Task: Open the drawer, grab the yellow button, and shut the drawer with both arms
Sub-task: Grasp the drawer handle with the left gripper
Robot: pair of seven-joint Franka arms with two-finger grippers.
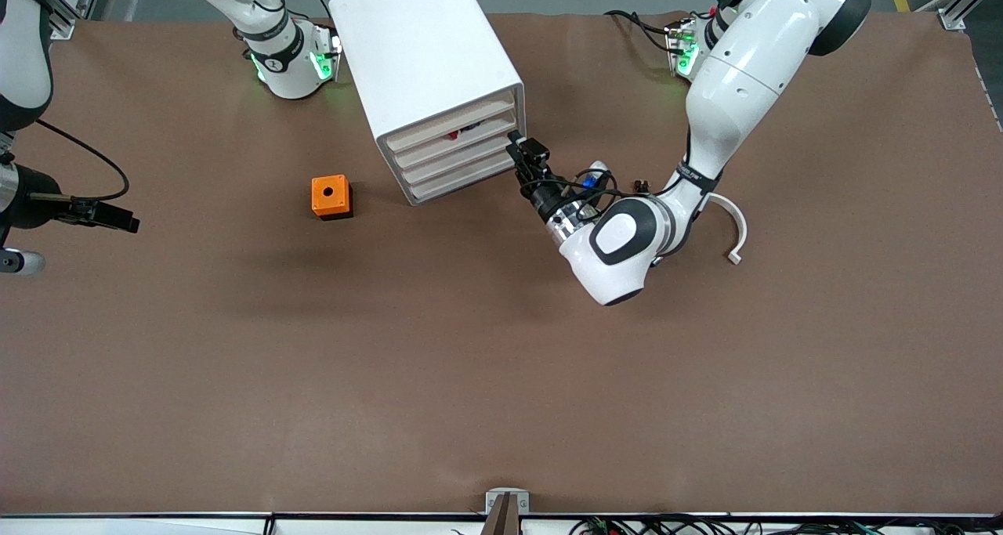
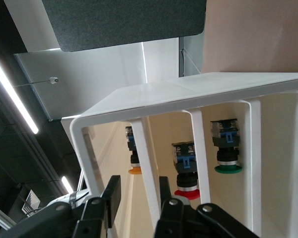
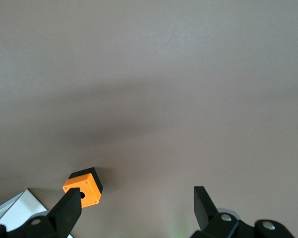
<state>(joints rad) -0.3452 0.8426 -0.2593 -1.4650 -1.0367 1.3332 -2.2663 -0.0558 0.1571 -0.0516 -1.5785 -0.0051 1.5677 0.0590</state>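
Your left pincer (image 1: 518,150) sits at the front of the white cabinet (image 1: 427,65), its fingers (image 2: 112,194) narrowed around one thin white front edge of a drawer (image 2: 146,168); the wrist view shows that edge running between the two pads, but you cannot tell whether they press it yet, nor which of the four drawers it belongs to. In the front view every drawer front looks flush or nearly so, so judge the opening as not yet done: only the reach to the handle is behind you. Through the gaps the left wrist view shows three push-buttons inside: one with an orange cap (image 2: 134,170), one red (image 2: 187,192), one green (image 2: 227,168). The orange one is your button, in the cabinet and untouched. Left to do: pull the drawer out, take the button, push the drawer shut. Your right pincer (image 3: 139,208) waits with its jaws wide and empty, up over the desk (image 1: 501,378) toward the right arm's end, with the orange cube (image 1: 331,197) below its camera, resting on the desk beside the cabinet.
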